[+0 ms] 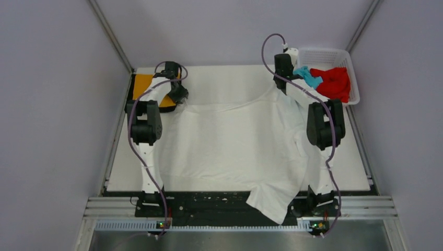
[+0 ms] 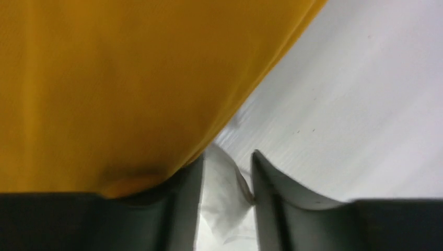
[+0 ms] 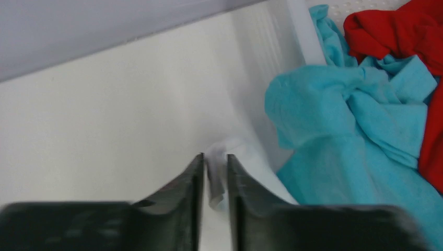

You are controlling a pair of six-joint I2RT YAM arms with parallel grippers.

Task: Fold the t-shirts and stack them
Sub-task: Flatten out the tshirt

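White t-shirt (image 1: 230, 141); basket (image 1: 349, 52) holds red t-shirt (image 1: 334, 81), blue t-shirt (image 1: 309, 77)

Basket (image 1: 325, 54): white plastic lattice, stood at the table's far right corner, close to the right wall (seen near and blurred from the right wrist).
Table (image 1: 230, 78): white, flat, matte.
Walls (image 1: 52, 104): plain grey, enclosing three sides.
Rails (image 1: 365, 205): aluminium, ran along the near edge.
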